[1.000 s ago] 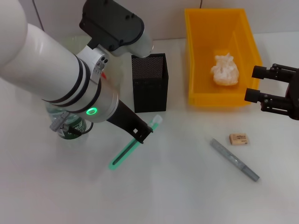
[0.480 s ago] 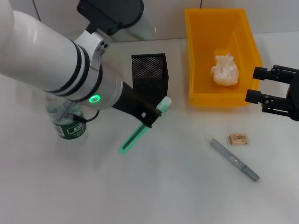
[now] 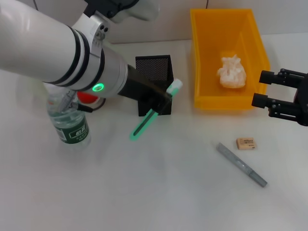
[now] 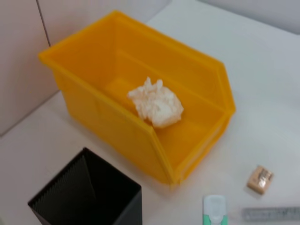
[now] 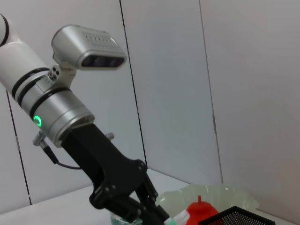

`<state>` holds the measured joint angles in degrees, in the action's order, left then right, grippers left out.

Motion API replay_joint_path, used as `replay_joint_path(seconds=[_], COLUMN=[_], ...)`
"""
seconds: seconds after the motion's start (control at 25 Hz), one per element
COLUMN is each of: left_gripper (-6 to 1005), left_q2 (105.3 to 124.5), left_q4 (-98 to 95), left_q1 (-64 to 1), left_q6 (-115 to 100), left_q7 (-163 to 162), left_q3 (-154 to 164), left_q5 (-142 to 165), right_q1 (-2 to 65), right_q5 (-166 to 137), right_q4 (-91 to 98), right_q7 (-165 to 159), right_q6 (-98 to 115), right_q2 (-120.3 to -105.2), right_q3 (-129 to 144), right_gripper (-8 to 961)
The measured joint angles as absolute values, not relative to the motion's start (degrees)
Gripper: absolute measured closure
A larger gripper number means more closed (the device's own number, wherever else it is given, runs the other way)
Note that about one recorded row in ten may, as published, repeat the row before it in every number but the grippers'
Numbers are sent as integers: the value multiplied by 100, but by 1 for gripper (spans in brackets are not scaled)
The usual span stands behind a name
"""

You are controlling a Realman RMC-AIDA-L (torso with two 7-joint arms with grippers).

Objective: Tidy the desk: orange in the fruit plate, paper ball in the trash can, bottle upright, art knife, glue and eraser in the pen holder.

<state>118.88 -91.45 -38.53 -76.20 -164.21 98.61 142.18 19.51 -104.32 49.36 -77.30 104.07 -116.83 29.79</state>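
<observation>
Over white desk (image 3: 159, 192) we are carrying glue (image 3: 155, 114), left gripper (image 3: 161, 102) clamped on it, toward pen holder (image 3: 154, 72); tilted, it risks catching the rim; right gripper (image 3: 263, 90) idling open.

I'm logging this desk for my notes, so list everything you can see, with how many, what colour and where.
Trash can: one, yellow, far right of the desk.
Paper ball: one, white, inside the trash can.
Pen holder: one, black mesh, centre back.
Glue: one, green with white cap, tilted, held in front of the pen holder.
Bottle: one, clear with green label, upright on the left.
Orange: one, reddish, on the fruit plate.
Fruit plate: one, pale green, behind the bottle.
Eraser: one, tan, right front.
Art knife: one, grey, beside the eraser.
Left gripper: gripping the glue.
Right gripper: open, parked at the right edge.
</observation>
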Motion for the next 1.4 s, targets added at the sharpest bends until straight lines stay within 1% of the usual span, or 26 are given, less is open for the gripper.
replay_joint_path(seconds=[0.36, 0.92, 1.4], left_gripper=[893, 893, 894], left_q2=[11884, 11883, 11894], left_q4=[-9352, -9497, -9412], left_q1=[-3784, -3352, -3171], left_q6=[-7314, -6147, -5257], left_q7=[-16298, -15787, -15543], left_q3=[9784, 9784, 9844], left_q5=[14220, 14025, 13889], right_q1=[1951, 1969, 1978], right_q5=[-10432, -10433, -10433], right_q4=[4914, 4909, 4904], right_q7=[-7718, -7716, -7722], right_q6=[10355, 10341, 10329], right_q2=[-11680, -11694, -11710], right_q3=[2979, 2979, 2970], right_gripper=[354, 355, 356])
